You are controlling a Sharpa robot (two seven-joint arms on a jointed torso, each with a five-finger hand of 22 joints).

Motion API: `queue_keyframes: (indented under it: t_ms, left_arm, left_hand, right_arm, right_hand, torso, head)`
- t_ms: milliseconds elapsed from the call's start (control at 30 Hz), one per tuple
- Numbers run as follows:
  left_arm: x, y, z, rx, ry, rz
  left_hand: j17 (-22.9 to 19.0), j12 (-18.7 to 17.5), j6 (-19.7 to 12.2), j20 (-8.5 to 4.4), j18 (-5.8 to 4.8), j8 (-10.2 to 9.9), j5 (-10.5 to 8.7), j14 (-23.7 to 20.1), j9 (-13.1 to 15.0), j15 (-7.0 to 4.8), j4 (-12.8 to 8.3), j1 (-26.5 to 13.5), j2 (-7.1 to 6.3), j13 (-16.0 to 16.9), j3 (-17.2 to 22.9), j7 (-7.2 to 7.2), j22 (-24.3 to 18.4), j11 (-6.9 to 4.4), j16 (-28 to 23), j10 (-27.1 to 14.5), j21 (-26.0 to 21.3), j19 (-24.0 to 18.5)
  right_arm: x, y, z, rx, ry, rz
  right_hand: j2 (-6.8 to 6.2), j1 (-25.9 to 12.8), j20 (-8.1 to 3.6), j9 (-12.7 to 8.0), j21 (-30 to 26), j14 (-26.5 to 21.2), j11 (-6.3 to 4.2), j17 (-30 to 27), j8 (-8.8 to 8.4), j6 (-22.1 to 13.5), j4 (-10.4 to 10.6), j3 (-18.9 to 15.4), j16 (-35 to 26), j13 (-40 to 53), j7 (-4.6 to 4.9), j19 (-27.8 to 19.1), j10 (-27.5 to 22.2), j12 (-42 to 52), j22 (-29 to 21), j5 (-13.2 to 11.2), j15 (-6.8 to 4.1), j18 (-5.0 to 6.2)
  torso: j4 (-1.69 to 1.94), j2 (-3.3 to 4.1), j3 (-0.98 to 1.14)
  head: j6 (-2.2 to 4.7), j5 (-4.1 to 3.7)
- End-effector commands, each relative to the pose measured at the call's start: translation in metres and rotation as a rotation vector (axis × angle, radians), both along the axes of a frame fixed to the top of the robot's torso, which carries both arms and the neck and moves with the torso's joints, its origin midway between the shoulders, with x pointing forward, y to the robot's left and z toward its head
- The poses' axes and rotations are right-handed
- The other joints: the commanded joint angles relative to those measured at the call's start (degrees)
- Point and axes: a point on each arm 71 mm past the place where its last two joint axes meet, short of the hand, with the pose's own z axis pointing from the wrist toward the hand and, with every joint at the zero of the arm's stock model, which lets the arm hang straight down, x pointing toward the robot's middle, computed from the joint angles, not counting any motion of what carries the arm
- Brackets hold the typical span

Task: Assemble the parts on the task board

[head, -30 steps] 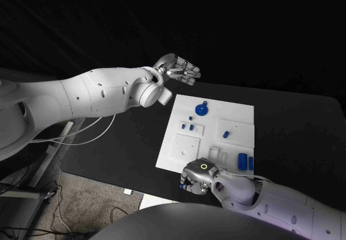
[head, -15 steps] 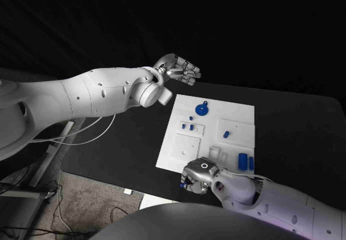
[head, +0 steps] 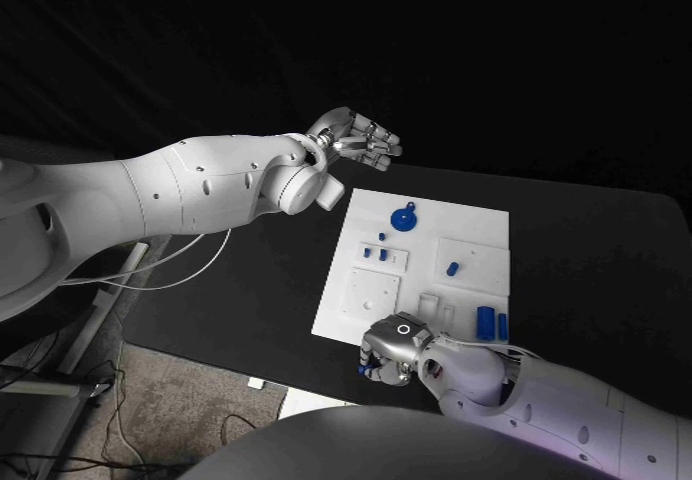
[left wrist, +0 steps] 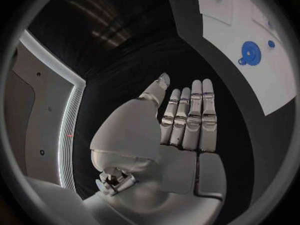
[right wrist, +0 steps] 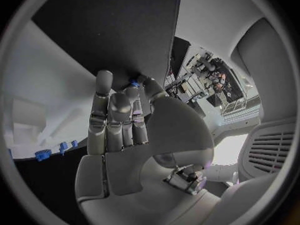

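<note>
The white task board [head: 483, 225] lies mid-table with blue parts on it: a round disc with a tab [head: 405, 216], a short peg [head: 453, 267], two small blocks [head: 375, 254] and two upright pieces [head: 492, 322]. My right hand [head: 392, 350] hangs off the board's near edge, fingers curled down. It pinches a small blue part [right wrist: 133, 83] between thumb and fingertip. My left hand [head: 358, 138] is raised beyond the board's far left corner, flat and holding nothing [left wrist: 187, 120]. The left wrist view shows the disc [left wrist: 250, 51] and the board [left wrist: 231, 25].
The black table [head: 591, 270] extends around the board on all sides. Recessed white pockets [head: 372, 292] sit in the board's near half. Cables [head: 173, 270] hang off the table's left side, and the table's near edge runs just behind my right hand.
My right hand has edged slightly to the left, still pinching the part. The left hand has not moved.
</note>
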Motion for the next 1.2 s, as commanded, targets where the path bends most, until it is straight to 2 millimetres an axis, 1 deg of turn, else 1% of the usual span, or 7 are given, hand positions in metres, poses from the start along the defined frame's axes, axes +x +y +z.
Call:
queue_keyframes:
  t_ms: [33, 200, 400, 567, 800, 1000, 1200]
  left_arm:
    - [-0.0006, -0.0022, 0.0006, -0.009, 0.002, -0.014]
    - [-0.0006, -0.0021, 0.0005, -0.009, 0.003, -0.014]
    - [-0.0007, -0.002, 0.0004, -0.008, 0.005, -0.014]
    - [-0.001, -0.0025, 0.0004, -0.008, 0.006, -0.015]
    - [-0.0012, -0.0027, 0.0005, -0.008, 0.006, -0.016]
    - [-0.0015, -0.0028, 0.0005, -0.009, 0.007, -0.017]
    - [-0.0017, -0.0026, 0.0004, -0.008, 0.007, -0.017]
  left_hand:
    - [0.07, -0.01, -0.47, 0.05, 0.34, -0.16, -0.27, -0.4, -0.02, -0.11, 0.36, 0.0, -0.1, 0.0, -0.03, 0.04, -0.04, -0.02, -0.21, -0.25, 0.23, 0.33]
    - [0.07, -0.01, -0.47, 0.05, 0.34, -0.16, -0.27, -0.4, -0.02, -0.11, 0.36, 0.0, -0.1, 0.0, -0.03, 0.04, -0.04, -0.02, -0.21, -0.25, 0.23, 0.33]
    - [0.08, -0.01, -0.46, 0.03, 0.35, -0.15, -0.26, -0.39, -0.01, -0.11, 0.35, 0.11, -0.07, 0.0, 0.02, 0.04, -0.1, -0.02, -0.21, -0.25, 0.24, 0.33]
    - [0.08, -0.01, -0.46, 0.03, 0.35, -0.15, -0.26, -0.39, -0.01, -0.11, 0.35, 0.11, -0.07, 0.0, 0.02, 0.04, -0.1, -0.02, -0.21, -0.25, 0.24, 0.33]
    - [0.08, -0.01, -0.46, 0.03, 0.35, -0.15, -0.26, -0.39, -0.01, -0.11, 0.35, 0.11, -0.07, 0.0, 0.02, 0.04, -0.1, -0.02, -0.21, -0.25, 0.24, 0.33]
    - [0.08, -0.01, -0.46, 0.03, 0.35, -0.15, -0.26, -0.39, -0.01, -0.11, 0.35, 0.11, -0.07, 0.0, 0.02, 0.04, -0.1, -0.02, -0.21, -0.25, 0.24, 0.33]
    - [0.07, -0.01, -0.35, 0.0, 0.35, -0.15, -0.23, -0.34, -0.01, -0.14, 0.34, 0.19, -0.04, -0.01, 0.11, 0.01, -0.11, -0.04, -0.21, -0.18, 0.29, 0.36]
  right_arm:
    - [-0.0006, -0.0075, -0.0142, -0.128, 0.01, -0.015]
    - [-0.0012, -0.0055, -0.0147, -0.15, 0.0, -0.007]
    - [-0.0013, -0.0051, -0.0151, -0.173, -0.017, -0.004]
    - [-0.0017, -0.0047, -0.015, -0.179, -0.025, 0.002]
    - [-0.002, -0.0041, -0.0139, -0.169, -0.041, 0.015]
    - [-0.0012, -0.0039, -0.0111, -0.128, -0.061, 0.013]
    - [0.0004, -0.0047, -0.0062, -0.06, -0.089, 0.002]
  right_hand:
    - [0.78, 0.37, 0.23, -0.26, -0.02, -0.05, -0.14, 0.21, -0.24, -1.49, -0.38, -0.03, 0.14, 0.22, 1.72, 0.09, -0.16, 0.22, 0.09, -0.99, 0.37, 0.19]
    - [0.85, 0.59, 0.16, -0.24, 0.31, 0.02, -0.22, 0.63, -0.23, -0.17, -3.28, 3.61, 0.65, 0.67, 1.53, -0.05, -0.03, 0.82, 0.75, -6.02, 0.3, 0.3]
    - [0.09, -0.85, 0.29, -0.2, 1.28, 0.12, -0.34, 0.9, -0.23, 2.14, -6.16, 11.68, 1.0, 0.86, 1.23, -0.58, 0.28, 1.18, 2.53, -8.51, 0.28, 0.83]
    - [0.63, -2.7, 0.44, -0.16, 1.6, 0.27, -0.66, 1.31, -0.24, 4.18, -5.36, 15.69, 1.57, 1.21, 0.67, -0.66, 0.88, 1.73, 3.26, -10.36, 0.17, 0.88]
    - [0.12, -3.97, -0.01, -0.11, 2.0, 0.67, -1.15, 2.21, -0.18, 6.41, -5.06, 20.42, 3.02, 3.89, 0.19, -0.11, 3.15, 4.51, 4.05, -10.65, -0.12, 0.68]
    - [-0.64, -4.35, -0.41, -0.08, 2.09, 0.68, -1.34, 2.4, -0.15, 7.14, -4.61, 20.97, 3.51, 5.85, -0.03, 0.12, 4.22, 6.01, 4.51, -8.69, -0.33, 0.38]
    - [-2.05, -2.6, -0.39, -0.07, 1.72, 0.69, -1.45, 2.19, -0.16, 7.58, -1.78, 20.93, 3.98, 7.71, -0.17, 0.52, 5.09, 6.42, 4.97, -7.99, -0.46, 0.55]
  torso:
    - [0.03, 0.02, -0.05]
    - [0.02, 0.01, -0.04]
    - [0.02, 0.0, -0.02]
    - [0.0, 0.02, -0.01]
    - [0.01, 0.01, 0.01]
    - [-0.03, 0.0, 0.03]
    - [-0.03, 0.02, 0.04]
  head:
    - [0.0, 0.06]
    - [0.0, 0.15]
    - [0.0, 0.22]
    - [0.0, 0.27]
    - [0.0, 0.37]
    - [0.0, 0.38]
    - [0.0, 0.25]
